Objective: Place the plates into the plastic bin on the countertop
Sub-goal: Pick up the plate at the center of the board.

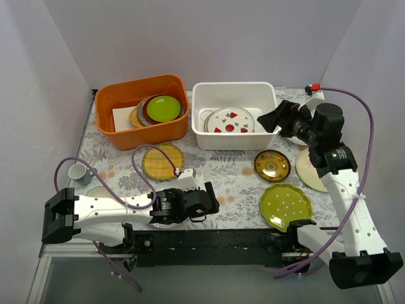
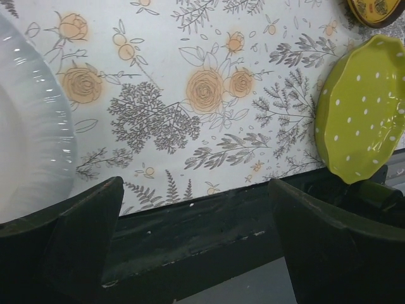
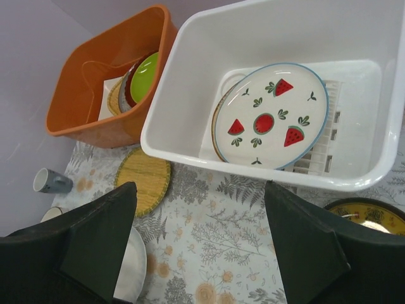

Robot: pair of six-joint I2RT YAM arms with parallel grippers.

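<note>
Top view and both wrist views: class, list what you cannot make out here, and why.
- Lower bin plate, right wrist view: only a rim shows; the watermelon plate covers it.
- Cream plate, top view: partly behind the right arm.
- White plate, left wrist view: cut by the frame edge.

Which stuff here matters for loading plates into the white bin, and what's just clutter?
Job: white bin; watermelon plate already in it; woven yellow plate; dark-and-gold plate; green dotted plate; cream plate, far right; plain white plate, near left.
Clutter: orange tub; green and maroon plates stacked in it; small cup.
</note>
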